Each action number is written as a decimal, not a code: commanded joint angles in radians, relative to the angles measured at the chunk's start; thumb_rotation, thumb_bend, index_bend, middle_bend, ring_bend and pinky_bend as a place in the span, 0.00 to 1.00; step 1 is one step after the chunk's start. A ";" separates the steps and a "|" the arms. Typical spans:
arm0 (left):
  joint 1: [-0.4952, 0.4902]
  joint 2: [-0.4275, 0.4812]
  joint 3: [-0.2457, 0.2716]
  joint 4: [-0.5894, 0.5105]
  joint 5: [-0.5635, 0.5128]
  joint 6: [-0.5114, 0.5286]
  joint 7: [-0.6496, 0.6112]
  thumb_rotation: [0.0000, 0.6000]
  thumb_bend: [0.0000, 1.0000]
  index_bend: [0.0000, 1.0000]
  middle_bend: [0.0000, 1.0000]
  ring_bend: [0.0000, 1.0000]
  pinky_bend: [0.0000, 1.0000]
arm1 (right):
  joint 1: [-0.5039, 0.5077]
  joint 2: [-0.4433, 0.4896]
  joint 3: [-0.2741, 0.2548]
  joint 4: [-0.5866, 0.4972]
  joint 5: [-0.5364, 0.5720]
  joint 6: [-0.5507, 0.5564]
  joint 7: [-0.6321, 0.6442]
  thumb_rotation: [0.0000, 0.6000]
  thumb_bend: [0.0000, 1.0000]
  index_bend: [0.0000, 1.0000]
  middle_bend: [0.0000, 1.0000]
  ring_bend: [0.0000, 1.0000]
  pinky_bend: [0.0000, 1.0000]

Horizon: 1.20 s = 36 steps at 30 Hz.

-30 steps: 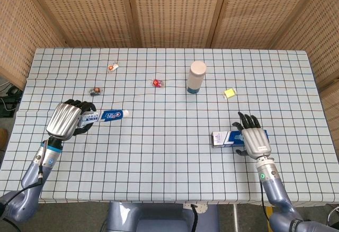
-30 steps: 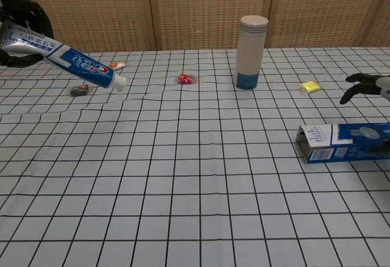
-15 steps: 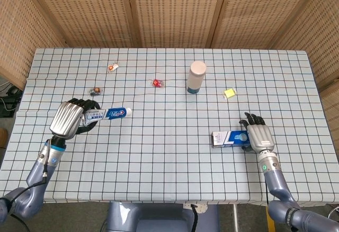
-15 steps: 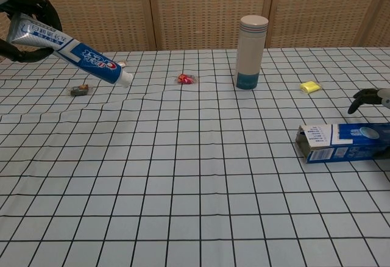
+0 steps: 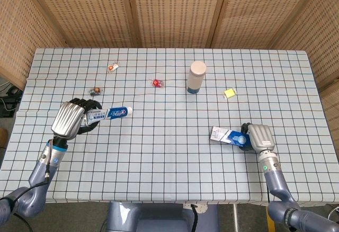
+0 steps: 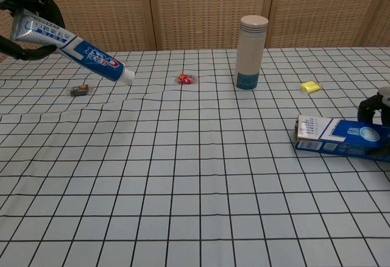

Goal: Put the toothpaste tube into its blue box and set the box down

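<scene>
Blue cardboard box (image 6: 341, 138), judged light and crushable, is gripped at its far end by the right robot hand (image 5: 258, 136), while the soft toothpaste tube (image 6: 73, 43) is held aloft by the left robot hand (image 5: 69, 119).

The table (image 5: 169, 152) is viewed from high overhead by the head view; it is seen low and near (facing the screens) by the chest view; central cloth shared.
</scene>
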 commanded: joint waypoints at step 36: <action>-0.176 0.174 -0.200 -0.381 -0.205 -0.209 -0.044 1.00 0.62 0.89 0.55 0.54 0.51 | 0.135 0.196 0.182 -0.376 0.162 -0.174 0.331 1.00 0.23 0.76 0.58 0.64 0.67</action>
